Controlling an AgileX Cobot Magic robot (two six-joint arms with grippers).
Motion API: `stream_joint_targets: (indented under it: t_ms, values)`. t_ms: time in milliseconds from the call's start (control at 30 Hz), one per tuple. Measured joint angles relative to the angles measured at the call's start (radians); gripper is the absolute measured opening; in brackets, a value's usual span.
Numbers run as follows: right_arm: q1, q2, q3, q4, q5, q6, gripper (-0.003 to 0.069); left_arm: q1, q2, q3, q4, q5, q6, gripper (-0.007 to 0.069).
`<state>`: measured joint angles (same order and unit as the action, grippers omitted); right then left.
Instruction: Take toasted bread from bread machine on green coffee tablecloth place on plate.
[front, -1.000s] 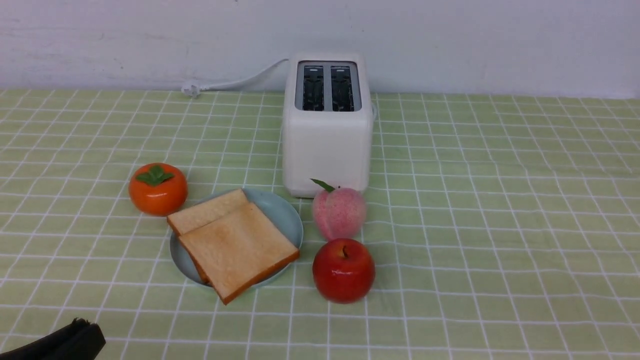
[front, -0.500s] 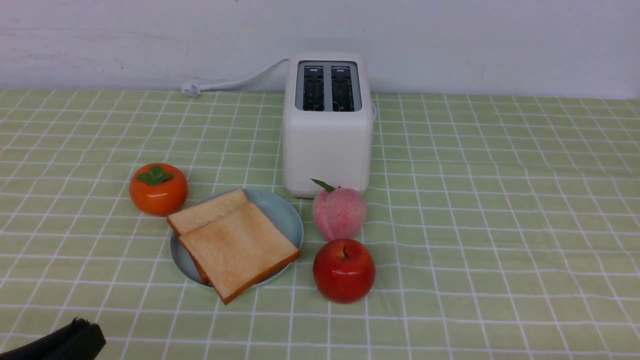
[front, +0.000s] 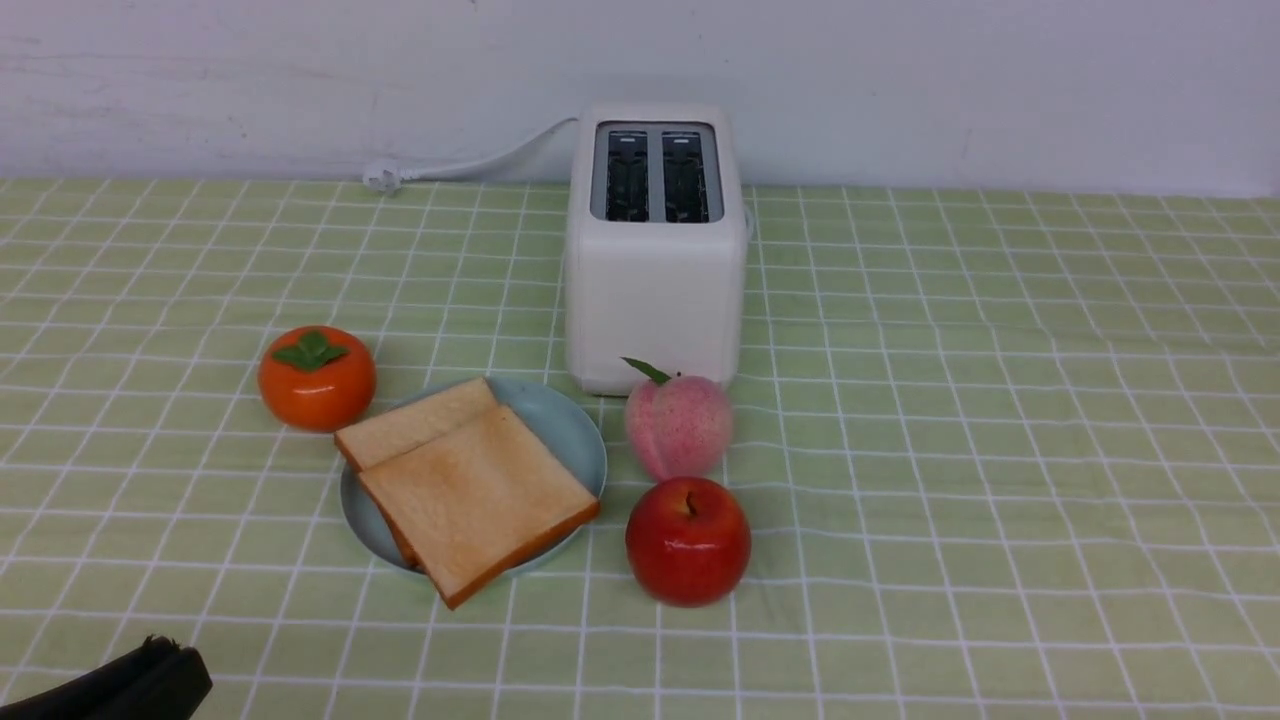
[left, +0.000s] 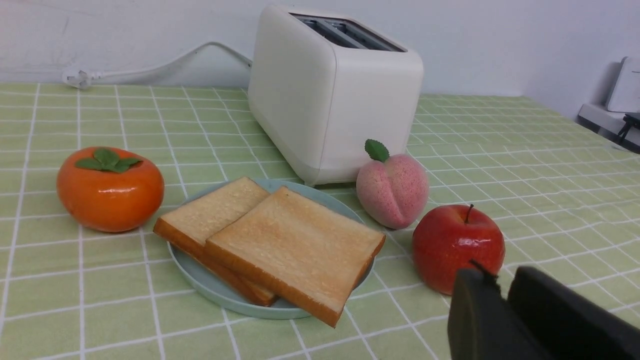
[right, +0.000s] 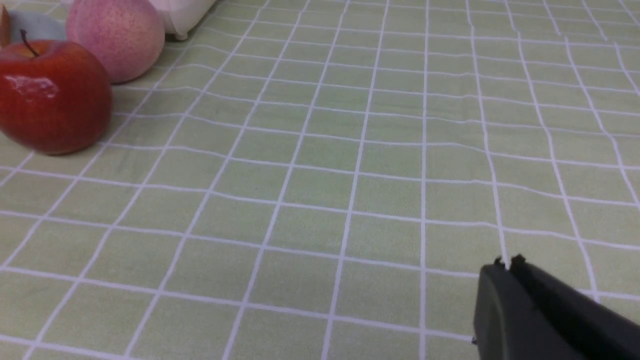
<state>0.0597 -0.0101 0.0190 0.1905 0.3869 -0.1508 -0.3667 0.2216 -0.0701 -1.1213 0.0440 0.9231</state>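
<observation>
Two slices of toasted bread lie overlapping on the light-blue plate (front: 572, 425): the front slice (front: 478, 500) rests partly on the back slice (front: 410, 425). The white bread machine (front: 655, 290) stands behind the plate on the green coffee tablecloth (front: 1000, 400), and both of its slots look empty. My left gripper (left: 502, 280) hovers well above the table at the near left, a short way in front of the plate; its fingers stand a narrow gap apart with nothing between them. My right gripper (right: 509, 262) is shut and empty over bare cloth to the right of the fruit, out of the front view.
An orange persimmon (front: 316, 378) sits left of the plate. A pink peach (front: 678, 425) and a red apple (front: 687, 540) stand close to the plate's right side. The toaster's white cord and plug (front: 382, 179) lie along the back wall.
</observation>
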Motion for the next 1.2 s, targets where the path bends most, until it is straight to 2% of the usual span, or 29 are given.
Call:
stream_joint_targets:
  t_ms: [700,833,867,900,933,967,1033,1100,1167,1200]
  values:
    - [0.000,0.000,0.000,0.000,0.000,0.001,0.0019,0.000,0.000,0.000,0.008,-0.036,-0.012,0.0110]
    - [0.000,0.000,0.000,0.000,0.000,0.001,0.0023,0.043,-0.001,0.000,0.198,-0.075,-0.160,0.0076]
    - [0.000,0.000,0.000,0.000,0.000,0.001,0.0023,0.055,-0.001,0.000,0.212,-0.075,-0.173,0.0066]
    - [0.000,0.000,0.000,0.000,0.000,0.001,0.0026,0.111,-0.007,-0.001,0.351,-0.059,-0.296,0.0021]
    - [0.000,0.000,0.000,0.000,0.000,0.001,0.0028,0.152,-0.015,-0.001,0.435,-0.037,-0.367,-0.0008]
    - [0.000,0.000,0.000,0.000,0.000,0.001,0.0029,0.160,-0.015,-0.001,0.452,-0.031,-0.382,-0.0013]
    - [0.000,0.000,0.000,0.000,0.000,0.001,0.0032,0.257,-0.050,-0.001,0.653,0.062,-0.559,-0.0013]
    - [0.000,0.000,0.000,-0.001,0.000,0.001,0.0032,0.318,-0.097,0.001,0.780,0.139,-0.686,-0.0013]
    - [0.000,0.000,0.000,-0.001,0.000,0.001,0.0032,0.350,-0.166,0.040,0.886,0.192,-0.824,-0.0013]
    - [0.000,0.000,0.000,-0.001,0.000,0.001,0.0032,0.352,-0.191,0.056,0.910,0.199,-0.848,-0.0013]
